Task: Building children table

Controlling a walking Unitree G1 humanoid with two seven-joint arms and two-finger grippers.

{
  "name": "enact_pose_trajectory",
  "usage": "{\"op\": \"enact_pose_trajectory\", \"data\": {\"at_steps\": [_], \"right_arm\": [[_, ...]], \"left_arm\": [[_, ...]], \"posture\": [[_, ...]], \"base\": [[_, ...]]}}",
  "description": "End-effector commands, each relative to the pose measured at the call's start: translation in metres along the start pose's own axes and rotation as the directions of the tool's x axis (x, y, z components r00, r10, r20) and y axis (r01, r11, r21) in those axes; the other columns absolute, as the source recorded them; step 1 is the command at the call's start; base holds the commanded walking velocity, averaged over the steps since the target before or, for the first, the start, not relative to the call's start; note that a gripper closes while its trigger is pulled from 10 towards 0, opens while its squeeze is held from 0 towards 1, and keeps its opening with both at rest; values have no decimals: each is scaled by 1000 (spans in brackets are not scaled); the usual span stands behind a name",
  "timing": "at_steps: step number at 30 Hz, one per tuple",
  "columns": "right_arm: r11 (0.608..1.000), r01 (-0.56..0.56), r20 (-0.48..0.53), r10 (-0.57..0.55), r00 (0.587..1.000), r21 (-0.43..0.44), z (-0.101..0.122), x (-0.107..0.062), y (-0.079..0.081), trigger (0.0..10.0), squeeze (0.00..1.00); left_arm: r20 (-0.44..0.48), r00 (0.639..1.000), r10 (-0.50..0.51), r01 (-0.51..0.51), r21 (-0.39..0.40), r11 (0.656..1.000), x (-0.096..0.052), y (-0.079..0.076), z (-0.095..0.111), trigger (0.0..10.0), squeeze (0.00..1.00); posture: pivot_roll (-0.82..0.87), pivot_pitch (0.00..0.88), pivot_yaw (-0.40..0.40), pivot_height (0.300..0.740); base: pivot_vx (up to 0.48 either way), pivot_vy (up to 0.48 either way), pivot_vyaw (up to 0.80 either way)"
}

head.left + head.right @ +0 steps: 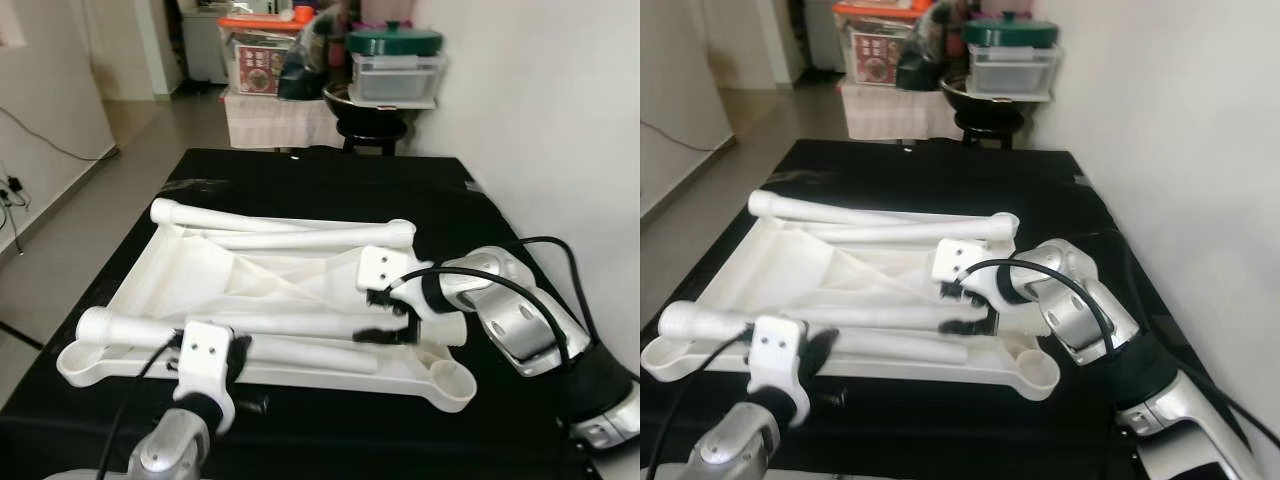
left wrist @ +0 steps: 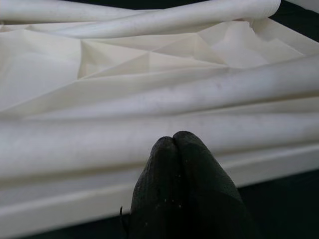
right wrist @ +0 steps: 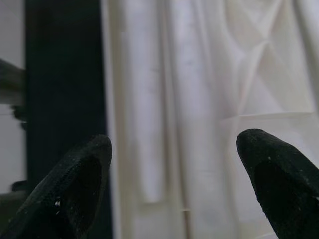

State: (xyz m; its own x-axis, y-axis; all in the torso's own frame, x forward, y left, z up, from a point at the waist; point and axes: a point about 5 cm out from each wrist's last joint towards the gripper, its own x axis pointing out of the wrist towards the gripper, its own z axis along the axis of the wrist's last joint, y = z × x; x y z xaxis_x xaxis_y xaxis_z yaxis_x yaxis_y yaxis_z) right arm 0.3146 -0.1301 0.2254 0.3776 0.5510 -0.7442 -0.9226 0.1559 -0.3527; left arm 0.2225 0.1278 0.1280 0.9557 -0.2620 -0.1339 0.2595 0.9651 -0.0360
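Left tool sits closest, at the near edge of the white tabletop, fingers pressed together with nothing between them; the left wrist view shows the joined tips right at the tabletop's near rim. Tabletop lies upside down on the black desk, ribbed underside up, round sockets at the corners. Four white legs lie loose on it: one long leg along the far edge, a second just beside it, a third across the near part, an equally long one beside that near the front rim. Right tool is over the right side of the tabletop, fingers spread apart, not gripping anything; the right wrist view shows both tips wide open above the legs. Beyond the desk: a black stool carrying clear boxes with a green lid, next to stacked storage bins.
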Motion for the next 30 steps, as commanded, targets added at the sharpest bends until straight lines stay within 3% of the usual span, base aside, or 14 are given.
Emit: {"op": "enact_pose_trajectory", "data": {"at_steps": [1,7,13,17,24,30], "right_arm": [[998,-44,-9,44,999,42,6,3,1,10000,0],[988,-36,-88,49,995,153,3,17,-3,10000,0],[981,4,-124,20,992,196,4,26,-8,10000,0],[965,102,-165,-63,984,240,6,28,-24,10000,0],[960,141,-146,-108,983,241,12,21,-37,10000,0],[965,144,-189,-102,977,221,9,16,-43,10000,0]], "left_arm": [[-35,998,-46,47,16,999,-7,-6,-2,10000,0],[-43,999,-14,14,2,1000,-11,-5,-3,10000,0],[-32,999,-16,16,-11,1000,-9,-6,-1,10000,0],[-29,999,-18,18,-15,1000,-11,-7,3,10000,0],[-27,999,-21,21,-29,999,-14,-10,5,10000,0],[-28,999,-21,20,-40,999,-16,-13,6,10000,0]], "posture": [[-8,24,-47,740],[-8,47,-56,740],[-7,57,-58,740],[-14,78,-65,740],[-17,101,-74,740],[-23,115,-79,740]], "base": [[0,0,0],[0,0,0],[0,0,0],[0,0,0],[0,0,0],[0,0,0]]}}
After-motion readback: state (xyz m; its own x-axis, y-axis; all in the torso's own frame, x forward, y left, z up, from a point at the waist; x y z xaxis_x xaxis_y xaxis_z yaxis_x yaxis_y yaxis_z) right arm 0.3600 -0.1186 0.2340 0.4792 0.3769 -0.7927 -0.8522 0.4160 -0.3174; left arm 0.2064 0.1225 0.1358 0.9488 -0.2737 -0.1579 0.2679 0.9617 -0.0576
